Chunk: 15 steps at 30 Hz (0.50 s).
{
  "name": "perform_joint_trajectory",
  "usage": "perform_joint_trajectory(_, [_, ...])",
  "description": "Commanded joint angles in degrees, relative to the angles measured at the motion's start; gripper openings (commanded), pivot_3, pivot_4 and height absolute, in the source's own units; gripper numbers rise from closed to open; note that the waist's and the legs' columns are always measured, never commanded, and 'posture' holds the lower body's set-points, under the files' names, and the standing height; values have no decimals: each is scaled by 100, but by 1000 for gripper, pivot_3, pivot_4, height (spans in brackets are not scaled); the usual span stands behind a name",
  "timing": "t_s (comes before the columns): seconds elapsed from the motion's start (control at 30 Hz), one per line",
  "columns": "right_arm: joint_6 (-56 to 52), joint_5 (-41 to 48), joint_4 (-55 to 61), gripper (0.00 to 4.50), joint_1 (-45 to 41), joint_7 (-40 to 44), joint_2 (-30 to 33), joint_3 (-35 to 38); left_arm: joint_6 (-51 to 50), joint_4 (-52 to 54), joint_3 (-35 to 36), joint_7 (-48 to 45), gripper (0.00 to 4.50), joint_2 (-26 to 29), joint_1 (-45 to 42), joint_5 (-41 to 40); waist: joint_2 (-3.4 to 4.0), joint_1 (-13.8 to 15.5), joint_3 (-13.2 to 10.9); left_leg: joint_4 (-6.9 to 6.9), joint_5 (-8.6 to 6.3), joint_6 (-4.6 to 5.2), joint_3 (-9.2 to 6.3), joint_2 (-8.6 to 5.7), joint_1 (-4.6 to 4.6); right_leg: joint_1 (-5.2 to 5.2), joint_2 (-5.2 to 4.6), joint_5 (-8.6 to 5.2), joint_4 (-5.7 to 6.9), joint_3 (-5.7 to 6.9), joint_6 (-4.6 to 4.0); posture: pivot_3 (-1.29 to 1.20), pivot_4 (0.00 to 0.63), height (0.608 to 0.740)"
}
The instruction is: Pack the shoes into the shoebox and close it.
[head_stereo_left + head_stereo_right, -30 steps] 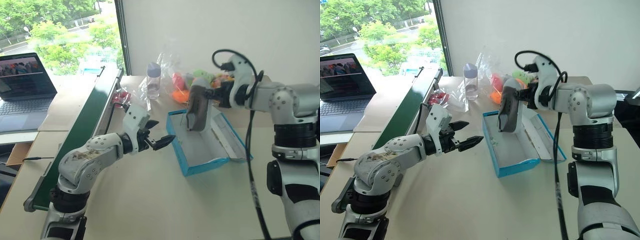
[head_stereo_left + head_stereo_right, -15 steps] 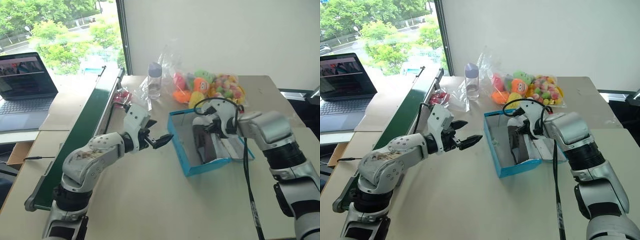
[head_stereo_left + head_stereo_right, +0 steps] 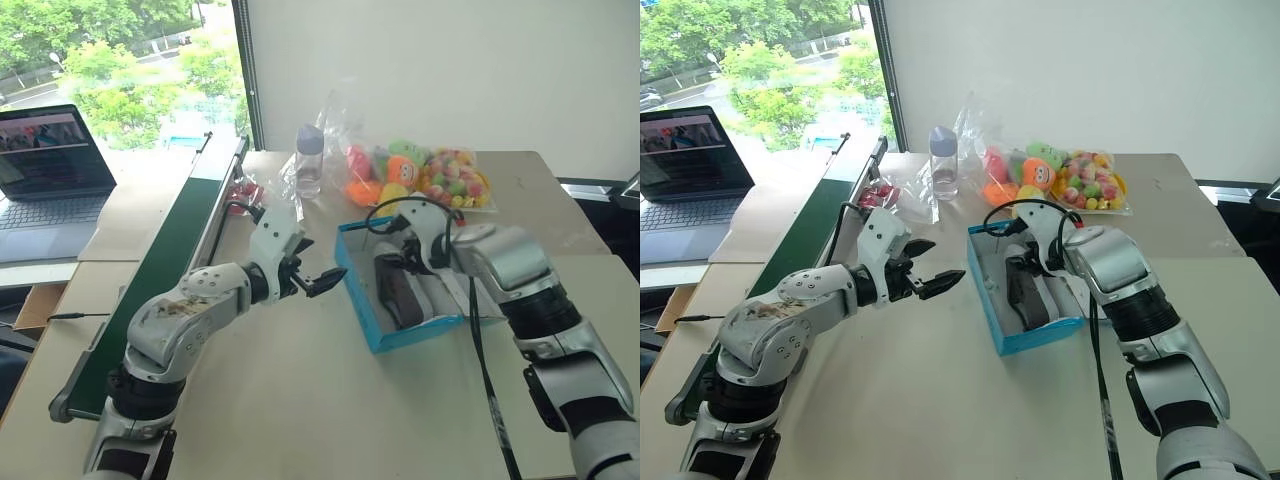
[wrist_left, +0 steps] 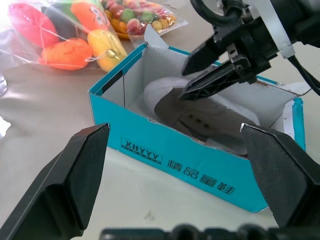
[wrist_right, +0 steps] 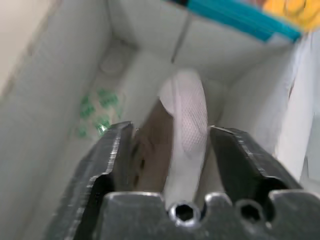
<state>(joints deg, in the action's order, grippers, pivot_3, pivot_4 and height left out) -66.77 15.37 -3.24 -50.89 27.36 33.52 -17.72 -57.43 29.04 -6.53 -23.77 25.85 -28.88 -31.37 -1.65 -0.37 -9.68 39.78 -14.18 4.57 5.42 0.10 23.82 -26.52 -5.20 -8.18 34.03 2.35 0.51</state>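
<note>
The blue shoebox [image 3: 412,334] stands open on the table, white inside. A grey shoe [image 4: 200,115] with a pale sole lies inside it. My right gripper [image 5: 172,132] reaches down into the box, open, its fingers standing apart on either side of the shoe [image 5: 182,120]. The left wrist view shows the right gripper [image 4: 207,67] just above the shoe. My left gripper [image 3: 322,283] hovers wide open a little to the left of the box, aimed at its blue side wall [image 4: 165,160], with nothing in it.
A long dark green board [image 3: 170,240] runs along the table's left side. At the back stand a clear bottle [image 3: 308,160] and bags of colourful toys [image 3: 420,170]. An open laptop [image 3: 50,165] sits at the far left.
My right gripper came down from above the box with the upright shoe, laid it inside and opened its jaws. The left arm stayed in place.
</note>
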Motion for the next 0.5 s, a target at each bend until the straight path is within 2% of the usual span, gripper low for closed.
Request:
perform_joint_trajectory(0.03, [-112,-56,488,4415,-424,-77,-34,441,58,120,52,-57,4500,56,-117,37,0,0,0,0,0,0,0,0,0,0,0,0,0,0,0,0,150,740])
perform_joint_trajectory(0.13, [-394,134,775,4415,-758,-57,-205,820,86,74,165,-3,4500,35,-156,51,0,-1,0,-1,0,0,0,-1,1,-1,-1,16,-1,0,-27,0,150,740])
perform_joint_trajectory(0.3, [-494,841,895,4415,-1152,39,-941,1996,152,-142,449,242,4500,92,-159,269,0,-27,0,-1,2,-3,-1,5,0,-2,5,20,2,2,-31,0,150,740])
perform_joint_trajectory(0.4, [536,1097,940,4415,-907,266,-1238,2456,279,-410,897,614,4500,49,-93,503,0,-28,0,-1,4,-7,-8,5,-3,4,5,20,3,9,-32,0,150,740])
perform_joint_trajectory(0.5, [1089,1119,954,4415,-545,690,-1112,2315,374,-546,1272,914,4500,-53,-68,610,0,-7,0,-1,4,-7,-12,1,-5,11,2,20,0,13,-31,0,150,740])
